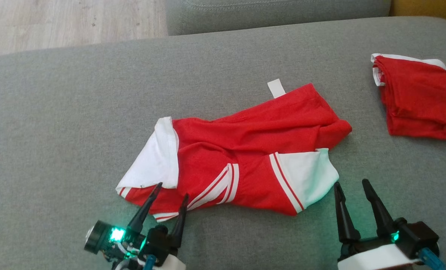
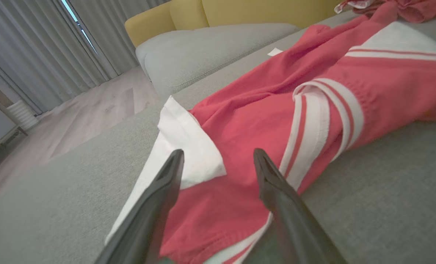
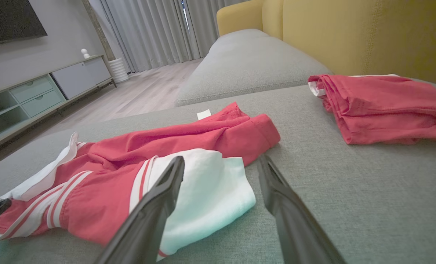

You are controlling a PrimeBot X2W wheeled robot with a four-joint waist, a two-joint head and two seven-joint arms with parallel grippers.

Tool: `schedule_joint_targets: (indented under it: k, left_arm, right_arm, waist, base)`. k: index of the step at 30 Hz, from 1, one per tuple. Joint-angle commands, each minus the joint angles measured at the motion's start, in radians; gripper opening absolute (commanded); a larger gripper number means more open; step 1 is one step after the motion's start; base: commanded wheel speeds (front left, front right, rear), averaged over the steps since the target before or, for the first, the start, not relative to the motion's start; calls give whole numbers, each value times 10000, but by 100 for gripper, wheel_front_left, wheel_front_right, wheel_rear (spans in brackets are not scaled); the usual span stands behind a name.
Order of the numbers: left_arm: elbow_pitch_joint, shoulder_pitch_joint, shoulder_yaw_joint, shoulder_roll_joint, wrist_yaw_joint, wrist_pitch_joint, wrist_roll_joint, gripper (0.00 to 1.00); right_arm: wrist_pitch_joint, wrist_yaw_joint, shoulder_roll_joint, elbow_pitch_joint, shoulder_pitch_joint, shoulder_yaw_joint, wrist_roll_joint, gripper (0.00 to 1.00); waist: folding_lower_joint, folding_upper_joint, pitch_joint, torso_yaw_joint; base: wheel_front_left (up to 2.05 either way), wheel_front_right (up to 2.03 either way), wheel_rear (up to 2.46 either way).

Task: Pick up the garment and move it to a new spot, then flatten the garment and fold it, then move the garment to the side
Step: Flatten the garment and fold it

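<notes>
The garment [image 1: 245, 150] is a red shirt with white sleeves and white stripes, lying rumpled in the middle of a grey cushion [image 1: 76, 112]. My left gripper [image 1: 172, 190] stands open at its near left corner, fingertips over the white sleeve and red hem, holding nothing; the left wrist view shows the same cloth [image 2: 247, 121] under the spread fingers [image 2: 166, 183]. My right gripper [image 1: 352, 183] is open just past the garment's right white sleeve [image 3: 210, 183], apart from it.
A second red garment [image 1: 420, 99] lies folded at the cushion's far right. A white tag [image 1: 276, 88] pokes out behind the shirt. Another grey cushion [image 3: 247, 62] and a yellow sofa back [image 3: 350, 33] stand beyond; wooden floor [image 1: 58, 22] lies to the far left.
</notes>
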Motion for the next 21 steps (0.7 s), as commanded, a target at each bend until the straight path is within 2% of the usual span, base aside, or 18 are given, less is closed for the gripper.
schedule_joint_targets:
  k: [1,14,15,16,18,19,21]
  left_arm:
    - [23,-517,388,96,220,-107,318,100]
    - [1595,-1252,199,-35,-21,-61,387,100]
    - [1658,-1280,188,-46,-53,-69,373,94]
    - [1720,-1310,181,-55,-83,-77,358,78]
    - [1820,-1376,173,-71,-126,-92,338,36]
    - [1853,-1399,168,-85,-166,-99,316,3]
    - [1868,-1446,180,-94,-190,-112,294,0]
  right_arm:
    - [-65,-7,-96,-228,-411,296,16,100]
    - [-65,-7,-220,-152,-396,405,76,100]
    - [-65,-7,-222,-157,-380,409,76,100]
    - [-65,-7,-224,-159,-362,411,76,100]
    - [-65,-7,-232,-160,-334,411,81,100]
    - [-65,-7,-238,-160,-318,407,81,100]
    - [-65,-7,-248,-162,-286,398,72,100]
  waist:
    - [0,0,11,-10]
    - [0,0,-110,-208]
    - [0,0,-120,-216]
    - [0,0,-129,-220]
    - [0,0,-144,-221]
    - [0,0,-153,-216]
    - [0,0,-186,-199]
  base:
    - [0,0,0]
    - [0,0,0]
    - [0,0,0]
    - [0,0,0]
    - [0,0,0]
    - [0,0,0]
    - [0,0,0]
